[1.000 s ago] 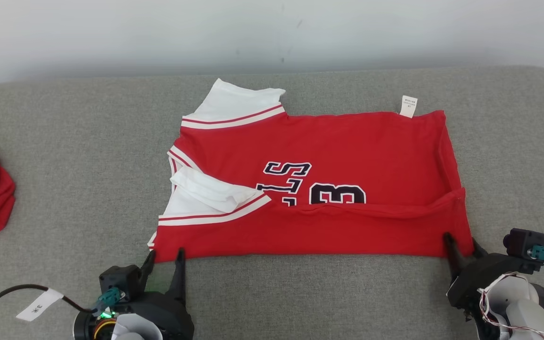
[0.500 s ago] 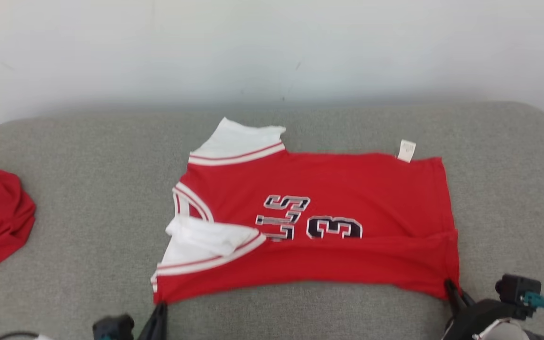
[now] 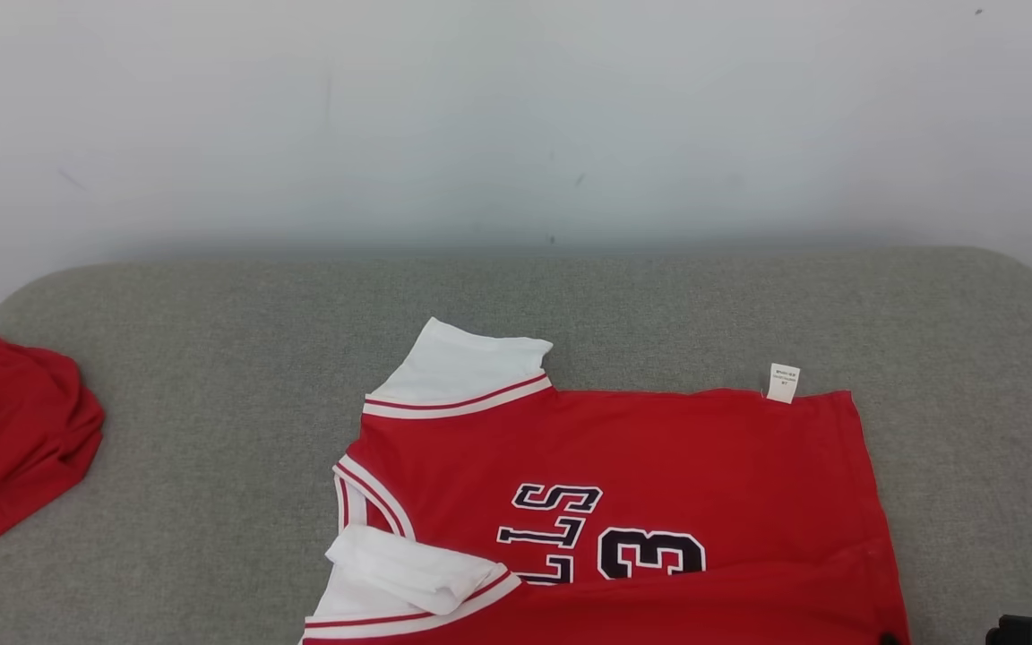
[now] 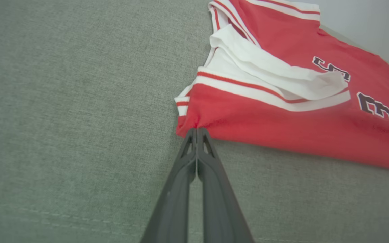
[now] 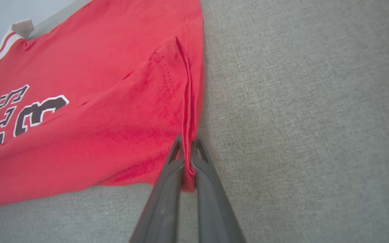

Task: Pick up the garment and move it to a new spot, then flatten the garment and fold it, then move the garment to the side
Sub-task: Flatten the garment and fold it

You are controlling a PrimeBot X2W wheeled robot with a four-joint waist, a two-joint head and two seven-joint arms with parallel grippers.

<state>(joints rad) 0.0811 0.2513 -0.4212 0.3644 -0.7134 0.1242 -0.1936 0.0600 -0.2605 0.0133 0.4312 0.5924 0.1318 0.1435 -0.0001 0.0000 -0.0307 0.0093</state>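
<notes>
Garment (image 3: pixel 623 466), a red jersey with white sleeves and dark, white-edged lettering, lies spread on the grey fabric worktop (image 3: pixel 211 358) in the head view. It sits toward 6 o'clock, and the bottom edge cuts off its near part. The far sleeve (image 3: pixel 467 367) sticks out at the jersey's 11 o'clock corner. The near sleeve (image 3: pixel 408 578) is folded over onto the red at about 8 o'clock. A small white label (image 3: pixel 783 383) stands at the 1 o'clock corner. Well apart, at the worktop's 9 o'clock, sits a crumpled red cloth (image 3: pixel 19 439). A pale wall (image 3: pixel 516 116) rises behind, at 12 o'clock.

In the left wrist view, the left claw (image 4: pixel 197 130) comes up from 6 o'clock. Its two dark fingers are pressed together, and their tips pinch the garment's corner just below the red-and-white striped band. The cloth puckers slightly at the tips. From there the jersey spreads toward 2 o'clock, with the near sleeve lying across it.

In the right wrist view, the right claw (image 5: pixel 186 145) rises from 6 o'clock with its fingers almost together. A ridge of the red hem is clamped between them, and red shows in the slit. The pinched fold runs toward 12 o'clock along the garment's side edge. The rest of the jersey spreads toward 9 and 10 o'clock, with the lettering at 9 o'clock. Grey worktop lies at 3 o'clock.
</notes>
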